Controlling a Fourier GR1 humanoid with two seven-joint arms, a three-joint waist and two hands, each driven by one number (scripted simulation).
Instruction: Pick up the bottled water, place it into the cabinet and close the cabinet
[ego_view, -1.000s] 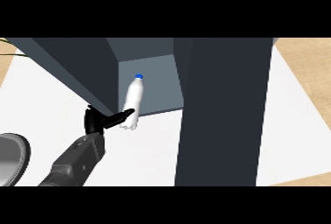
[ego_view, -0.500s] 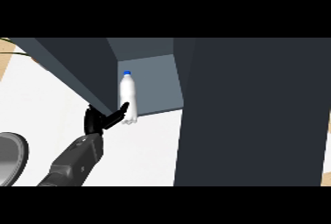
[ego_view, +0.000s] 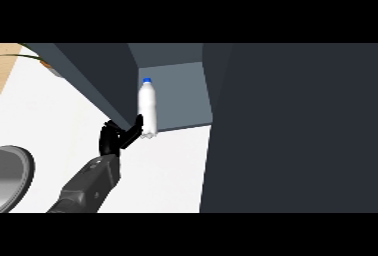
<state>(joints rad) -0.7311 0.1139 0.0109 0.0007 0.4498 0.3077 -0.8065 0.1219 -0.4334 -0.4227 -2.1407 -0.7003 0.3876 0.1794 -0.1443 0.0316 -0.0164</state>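
The bottled water (ego_view: 148, 107) is seen upright at the cabinet (ego_view: 173, 100) opening, its blue cap toward twelve o'clock and its base at the front edge of the cabinet floor. The left hand (ego_view: 118, 137) lies at seven o'clock from it, fingers curled against the lower body. Whether the bottle is actually clasped cannot be told. The right hand is not shown.
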